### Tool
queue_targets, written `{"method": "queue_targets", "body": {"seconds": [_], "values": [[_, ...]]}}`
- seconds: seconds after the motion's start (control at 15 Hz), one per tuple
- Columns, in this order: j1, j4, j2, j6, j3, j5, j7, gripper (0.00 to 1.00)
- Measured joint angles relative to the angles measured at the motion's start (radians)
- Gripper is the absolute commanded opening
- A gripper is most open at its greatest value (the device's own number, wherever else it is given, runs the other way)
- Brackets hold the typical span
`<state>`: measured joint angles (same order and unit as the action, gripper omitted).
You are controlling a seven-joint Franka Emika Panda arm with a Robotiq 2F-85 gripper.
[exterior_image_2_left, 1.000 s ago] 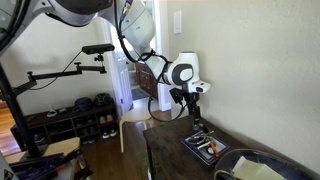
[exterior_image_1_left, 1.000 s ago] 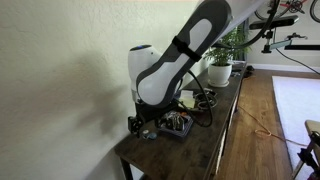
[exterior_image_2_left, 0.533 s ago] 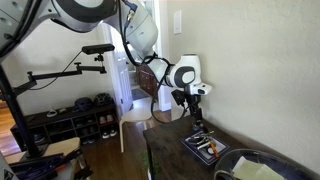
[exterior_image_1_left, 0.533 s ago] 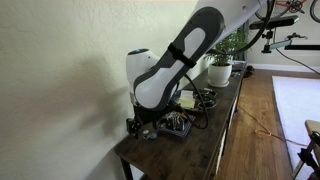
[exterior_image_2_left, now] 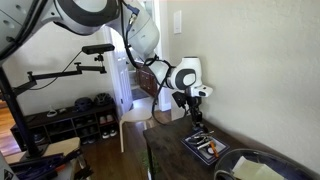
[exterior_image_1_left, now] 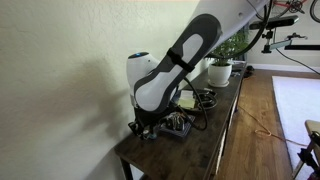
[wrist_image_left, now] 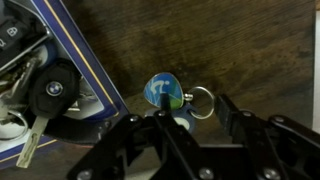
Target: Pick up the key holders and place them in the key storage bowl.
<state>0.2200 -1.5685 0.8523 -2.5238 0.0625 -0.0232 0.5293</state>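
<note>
In the wrist view a key holder [wrist_image_left: 165, 91], a blue-green teardrop tag with a small pale disc and a silver ring [wrist_image_left: 201, 101], lies on the dark wood table. My gripper [wrist_image_left: 190, 116] is open just above it, its two black fingers on either side of the ring. The key storage bowl [wrist_image_left: 88, 72] is a dark squarish tray with a blue rim to the left, holding a car key fob and metal keys. In both exterior views the gripper [exterior_image_1_left: 143, 125] [exterior_image_2_left: 196, 118] hangs low over the table beside the tray [exterior_image_1_left: 179, 126] [exterior_image_2_left: 205, 147].
The narrow dark table [exterior_image_1_left: 205, 150] stands against a wall. A potted plant [exterior_image_1_left: 220, 62] and cables sit at its far end. A dark round dish [exterior_image_2_left: 252, 170] lies near the tray. The table edge is close on the open side.
The arm has shifted slightly and the gripper has come down a little closer to the table. The key holder and tray have not moved.
</note>
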Motion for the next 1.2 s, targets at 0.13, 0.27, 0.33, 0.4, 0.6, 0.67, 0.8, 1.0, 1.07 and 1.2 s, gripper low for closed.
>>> {"method": "queue_targets", "body": {"seconds": [0.13,0.27,0.33,0.4,0.6,0.67,0.8,1.0,1.07,1.2], "values": [[0.0,0.0,0.0,0.0,0.0,0.0,-0.005,0.08],[-0.001,0.0,0.0,0.0,0.0,0.0,-0.007,0.05],[-0.001,0.0,0.0,0.0,0.0,0.0,-0.008,0.03],[-0.001,0.0,0.0,0.0,0.0,0.0,-0.009,0.02],[-0.001,0.0,0.0,0.0,0.0,0.0,-0.013,0.05],[-0.001,0.0,0.0,0.0,0.0,0.0,-0.014,0.05],[-0.001,-0.001,0.0,-0.001,0.0,0.001,-0.016,0.05],[0.002,-0.007,-0.007,-0.006,0.0,0.001,-0.021,0.05],[0.004,-0.012,-0.012,-0.01,-0.001,0.001,-0.023,0.04],[0.01,-0.031,-0.031,-0.02,-0.001,0.001,-0.025,0.05]]}}
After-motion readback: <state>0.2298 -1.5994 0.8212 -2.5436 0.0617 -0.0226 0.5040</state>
